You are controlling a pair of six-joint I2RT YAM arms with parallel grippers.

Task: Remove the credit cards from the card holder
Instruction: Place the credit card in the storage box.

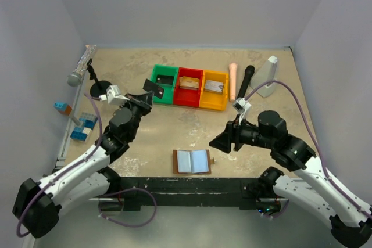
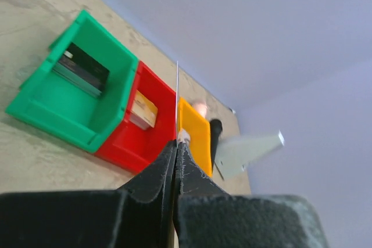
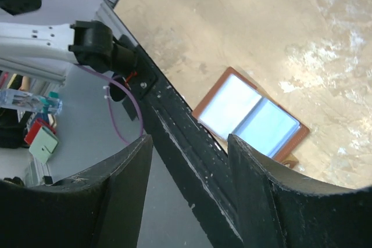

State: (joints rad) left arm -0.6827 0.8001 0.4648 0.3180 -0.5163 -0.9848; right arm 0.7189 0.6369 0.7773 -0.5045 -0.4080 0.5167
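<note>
Card holder (image 1: 192,161) lies opened flat on the table (image 1: 168,126), close to the near edge and between the two arms, its grey-blue lining facing up. The left arm reaches toward a row of three bins farther back, and the right arm hangs just right of the holder.

The green bin (image 1: 165,100), red bin (image 1: 187,101) and yellow bin (image 1: 212,105) stand touching side by side. Each holds one of the credit cards: a dark one (image 2: 84,65), a tan-gold one (image 2: 143,110) and a silvery one (image 1: 215,86).

The left fingers (image 2: 168,166) are clamped on a dark card (image 1: 153,89), held on edge at the near-left side of the green bin. The right fingers (image 3: 256,178) stand apart with nothing between them.

The step in hand looks like delivering this drawn card. By colour it probably belongs with the dark one, so the next move calls for carrying it over the green bin's opening and loosening the grip there.

The left wrist view shows the held card only as a thin line. Whether the holder's pockets keep more cards cannot be told. A small tan bit at the holder's right edge may be a card corner or a tab.
</note>
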